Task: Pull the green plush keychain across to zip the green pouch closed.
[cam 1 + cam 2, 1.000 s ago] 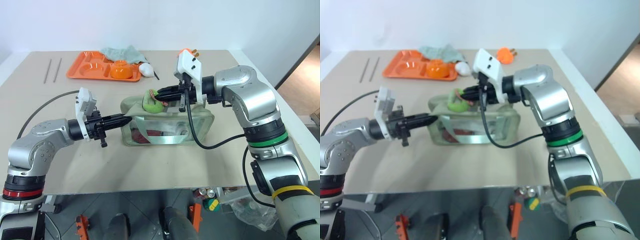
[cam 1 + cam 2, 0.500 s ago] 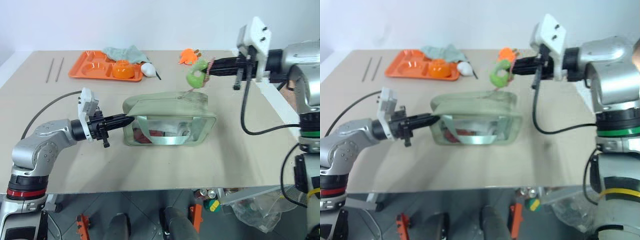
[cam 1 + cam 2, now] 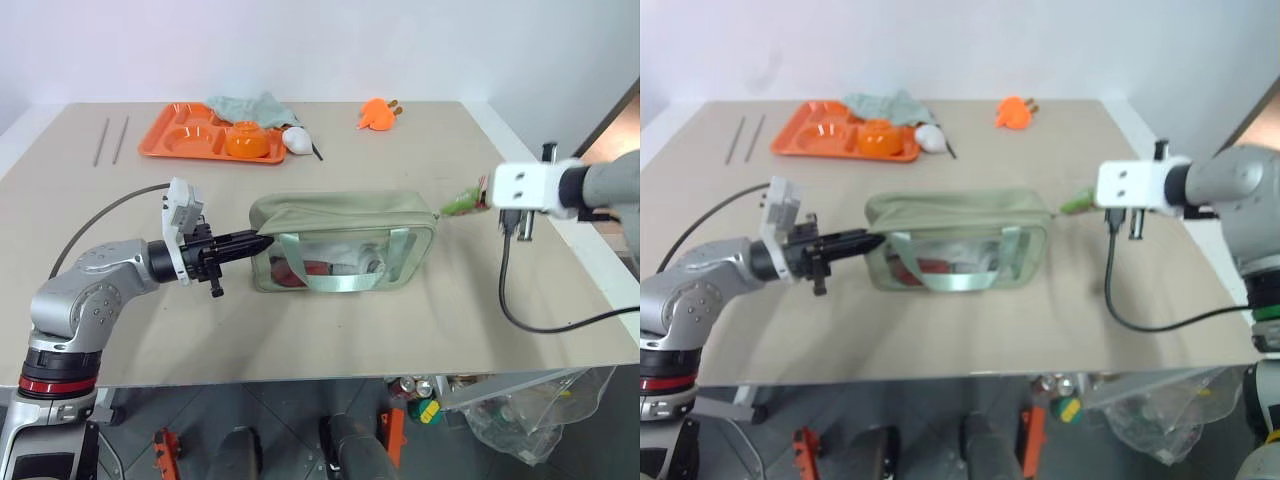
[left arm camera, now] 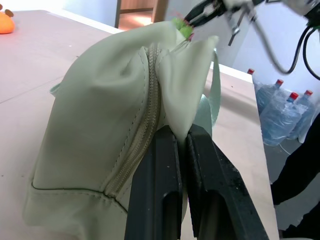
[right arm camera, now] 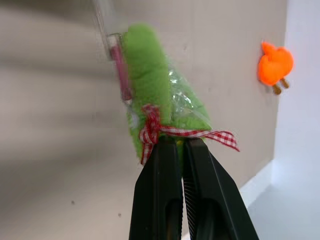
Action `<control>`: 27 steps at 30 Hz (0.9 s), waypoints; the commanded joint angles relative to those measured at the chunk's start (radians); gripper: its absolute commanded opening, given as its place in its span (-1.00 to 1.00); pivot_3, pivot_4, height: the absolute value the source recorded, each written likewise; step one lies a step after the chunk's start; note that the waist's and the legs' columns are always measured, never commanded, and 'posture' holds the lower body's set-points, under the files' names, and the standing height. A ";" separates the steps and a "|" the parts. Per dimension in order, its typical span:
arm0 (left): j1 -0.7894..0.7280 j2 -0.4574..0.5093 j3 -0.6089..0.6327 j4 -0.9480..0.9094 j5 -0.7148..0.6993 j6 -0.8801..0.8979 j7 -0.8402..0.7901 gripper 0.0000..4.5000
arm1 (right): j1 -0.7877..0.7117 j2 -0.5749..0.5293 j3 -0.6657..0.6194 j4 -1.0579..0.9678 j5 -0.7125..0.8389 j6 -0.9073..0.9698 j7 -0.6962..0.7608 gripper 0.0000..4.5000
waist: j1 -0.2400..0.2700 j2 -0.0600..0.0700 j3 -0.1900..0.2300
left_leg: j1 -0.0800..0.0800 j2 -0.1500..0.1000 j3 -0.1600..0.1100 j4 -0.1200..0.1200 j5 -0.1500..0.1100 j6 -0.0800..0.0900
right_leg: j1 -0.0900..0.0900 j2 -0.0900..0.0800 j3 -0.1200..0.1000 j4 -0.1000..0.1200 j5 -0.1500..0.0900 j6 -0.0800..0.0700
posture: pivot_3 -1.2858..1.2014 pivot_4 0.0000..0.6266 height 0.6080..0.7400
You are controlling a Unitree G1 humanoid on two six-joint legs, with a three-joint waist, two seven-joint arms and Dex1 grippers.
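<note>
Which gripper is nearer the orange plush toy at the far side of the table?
Right. The right gripper, shut on the green plush keychain, sits just off the green pouch's right end, nearer the orange plush toy. The left gripper pinches the pouch's opposite end.

Looks like a robot test room: plain beige table (image 3: 330, 330) against bare white walls, water bottles (image 4: 280, 117) stocked on the floor (clutter (image 3: 425, 408) beneath the table too).
</note>
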 commanded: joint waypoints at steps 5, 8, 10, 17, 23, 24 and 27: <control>0.014 0.013 0.014 -0.007 -0.005 0.011 0.003 -1.00 | 0.174 0.159 0.025 -0.106 -0.045 0.079 -0.067 -0.99 | -0.003 0.000 0.000 | 0.005 0.000 0.000 0.001 0.000 0.000 | 0.005 0.000 0.000 0.000 0.000 0.000 | 0.03 -0.52 1.00; 0.014 0.015 0.017 -0.010 -0.007 0.014 0.006 -1.00 | 0.200 0.208 0.034 -0.139 -0.040 0.095 -0.057 -0.99 | -0.006 0.000 0.000 | 0.007 0.000 0.000 0.001 0.000 0.000 | 0.007 0.000 0.000 0.000 0.000 0.000 | 0.03 -0.52 1.00; 0.015 0.016 0.020 -0.013 -0.008 0.017 0.007 -1.00 | 0.197 0.224 0.037 -0.153 -0.027 0.100 -0.034 -0.99 | -0.007 -0.002 -0.001 | 0.009 0.000 0.000 0.001 0.000 0.000 | 0.008 0.001 0.000 0.000 0.000 0.000 | 0.03 -0.52 1.00; 0.012 0.010 0.045 -0.006 -0.007 0.032 0.038 -1.00 | 0.120 0.210 -0.032 -0.119 0.040 0.124 0.026 -0.99 | -0.012 -0.002 -0.001 | 0.011 0.001 0.000 0.000 0.000 0.000 | 0.009 0.002 0.000 0.000 0.000 -0.001 | 0.03 -0.52 1.00; 0.016 0.024 0.073 0.000 -0.018 0.051 0.069 -1.00 | 0.037 0.206 -0.197 -0.127 0.275 0.310 0.127 -0.86 | -0.012 -0.001 -0.001 | 0.011 0.001 0.000 0.000 0.000 0.000 | 0.009 0.001 0.000 0.000 0.000 0.000 | 0.03 -0.52 1.00; 0.018 0.027 0.080 -0.001 -0.018 0.050 0.074 -0.84 | 0.032 0.200 -0.230 -0.141 0.335 0.361 0.163 -0.71 | -0.012 -0.001 -0.001 | 0.011 0.001 0.000 -0.001 0.000 0.000 | 0.009 0.001 0.000 0.000 0.000 -0.001 | 0.03 -0.52 1.00; 0.019 0.030 0.094 0.001 -0.016 0.051 0.086 -0.41 | 0.042 0.186 -0.285 -0.180 0.434 0.458 0.211 -0.29 | -0.012 -0.002 -0.001 | 0.010 0.001 -0.001 -0.001 0.000 0.000 | 0.009 0.002 0.000 0.000 0.000 -0.001 | 0.03 -0.52 1.00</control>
